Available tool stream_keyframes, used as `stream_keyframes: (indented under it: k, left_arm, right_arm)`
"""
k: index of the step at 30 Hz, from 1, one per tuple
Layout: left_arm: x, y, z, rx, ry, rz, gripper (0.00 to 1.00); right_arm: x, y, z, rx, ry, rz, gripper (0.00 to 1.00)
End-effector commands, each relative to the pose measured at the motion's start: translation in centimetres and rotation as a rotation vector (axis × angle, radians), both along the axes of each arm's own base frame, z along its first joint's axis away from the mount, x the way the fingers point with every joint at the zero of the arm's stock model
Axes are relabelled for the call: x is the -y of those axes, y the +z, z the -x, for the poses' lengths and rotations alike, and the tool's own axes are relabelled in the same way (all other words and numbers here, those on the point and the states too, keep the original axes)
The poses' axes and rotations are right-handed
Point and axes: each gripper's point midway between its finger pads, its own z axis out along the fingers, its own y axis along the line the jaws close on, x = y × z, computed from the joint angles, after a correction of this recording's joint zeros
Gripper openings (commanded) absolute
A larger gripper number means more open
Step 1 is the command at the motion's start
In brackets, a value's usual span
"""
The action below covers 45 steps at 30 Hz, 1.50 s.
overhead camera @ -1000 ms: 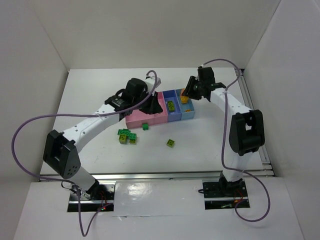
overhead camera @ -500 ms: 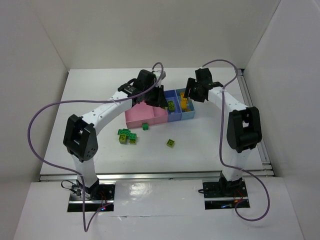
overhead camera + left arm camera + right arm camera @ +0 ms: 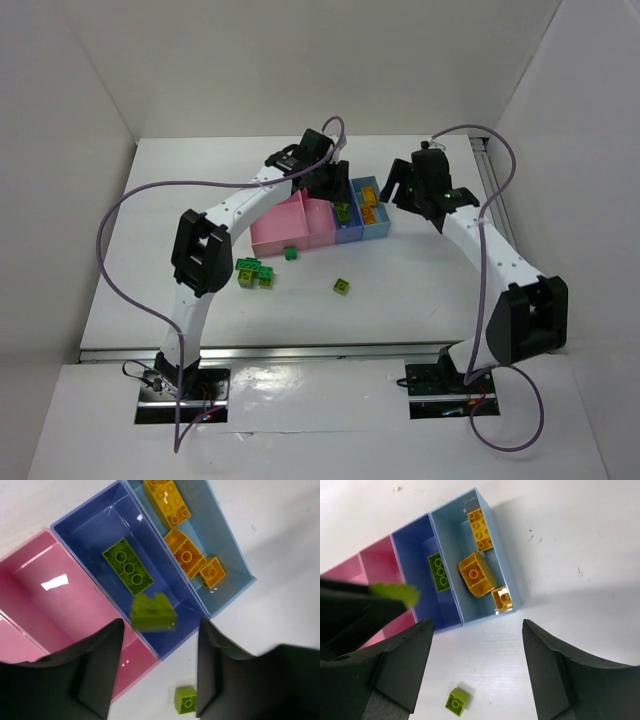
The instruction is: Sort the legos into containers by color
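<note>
Overhead: glossy pink and blue bins (image 3: 290, 226) stood joined; studded bricks (image 3: 255, 272) loose on table (image 3: 190, 190).
Left wrist: left gripper (image 3: 160, 641) spread, blurred lime brick (image 3: 152, 612) between jaws, over dark-blue bin (image 3: 95, 535) with flat lime brick (image 3: 129, 566); orange-yellow bricks (image 3: 186, 555) lay in pale-blue bin (image 3: 221, 532).
Right wrist: right gripper (image 3: 477, 630) gaped.

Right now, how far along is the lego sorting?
Done: three yellow and orange bricks sit in the light blue bin, one lime brick in the dark blue bin. In hand: another lime brick, blurred, is in mid-air inside the open left gripper, over that bin. Left: a loose lime brick, a dark green brick and a green cluster on the table.
</note>
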Motion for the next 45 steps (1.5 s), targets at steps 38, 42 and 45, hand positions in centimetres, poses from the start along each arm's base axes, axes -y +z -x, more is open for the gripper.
stream_keyframes:
  k: [38, 42, 45]
  left_arm:
    - [-15.4, 1.6, 11.2, -0.007, 0.315, -0.192, 1.00]
    - [-14.8, 1.4, 11.2, -0.023, 0.303, -0.170, 1.00]
    - [-15.2, 1.6, 11.0, -0.011, 0.321, -0.185, 1.00]
  right_arm:
    - [-13.7, -16.4, 13.8, -0.349, 0.428, 0.246, 0.51]
    - [-14.1, -15.3, 13.6, -0.330, 0.452, 0.236, 0.37]
    - [-13.7, -13.5, 13.0, -0.301, 0.428, 0.254, 0.36]
